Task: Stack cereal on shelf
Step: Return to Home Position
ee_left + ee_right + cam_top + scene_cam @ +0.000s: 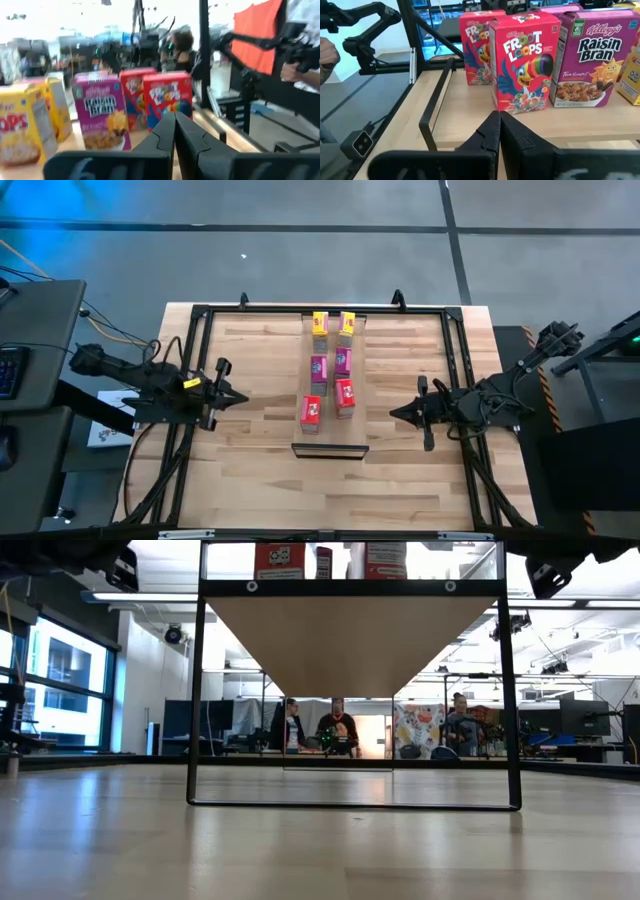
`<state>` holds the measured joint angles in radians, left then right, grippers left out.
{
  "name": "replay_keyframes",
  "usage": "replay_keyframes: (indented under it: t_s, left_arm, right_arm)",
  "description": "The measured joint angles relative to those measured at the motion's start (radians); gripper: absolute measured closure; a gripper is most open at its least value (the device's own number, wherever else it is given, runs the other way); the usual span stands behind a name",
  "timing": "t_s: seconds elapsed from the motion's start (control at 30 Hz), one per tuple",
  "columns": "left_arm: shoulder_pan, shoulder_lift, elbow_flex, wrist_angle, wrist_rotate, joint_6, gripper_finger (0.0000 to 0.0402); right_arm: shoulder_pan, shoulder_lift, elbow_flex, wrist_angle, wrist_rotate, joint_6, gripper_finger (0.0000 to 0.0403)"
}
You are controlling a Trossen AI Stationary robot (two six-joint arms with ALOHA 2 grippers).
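Six small cereal boxes stand upright in two rows on the shelf (331, 435), a pale board on a black frame. In the high view the rows run yellow (320, 323) (347, 323), magenta (319, 367) (343, 361), red (311, 411) (345, 394). My left gripper (245, 397) is shut and hovers left of the shelf, pointing at it. My right gripper (393, 412) is shut and points at the shelf from its right. The left wrist view shows a yellow box (20, 130), a magenta box (100, 117) and a red box (167, 95). The right wrist view shows a red box (525, 60) and a magenta box (590, 65).
The black metal frame (200, 315) runs around the table's edges, and its bars pass under both arms. The low view looks up at the underside of the shelf (350, 640), carried on black uprights (195, 690). People stand in the room beyond (335, 730). Bare tabletop (260, 470) lies on either side of the shelf.
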<state>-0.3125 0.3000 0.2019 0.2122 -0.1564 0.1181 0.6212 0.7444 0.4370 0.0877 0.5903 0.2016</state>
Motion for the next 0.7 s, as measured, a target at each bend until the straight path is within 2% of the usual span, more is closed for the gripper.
replay_keyframes:
  t_s: [0.13, 0.4, 0.53, 0.7]
  left_arm:
    - [0.081, -0.043, -0.052, 0.044, 0.102, 0.008, 0.0401]
    - [0.259, -0.105, -0.161, 0.093, 0.288, -0.115, 0.0401]
    - [0.299, -0.117, -0.191, 0.089, 0.297, -0.147, 0.0402]
    - [0.290, -0.117, -0.191, 0.070, 0.297, -0.189, 0.0402]
  right_arm:
    - [0.000, 0.000, 0.000, 0.000, 0.000, 0.000, 0.0403]
    - [0.000, 0.000, 0.000, -0.016, -0.001, 0.065, 0.0403]
    - [0.000, 0.000, 0.000, -0.046, -0.001, 0.089, 0.0403]
    - [0.000, 0.000, 0.000, -0.071, -0.001, 0.105, 0.0403]
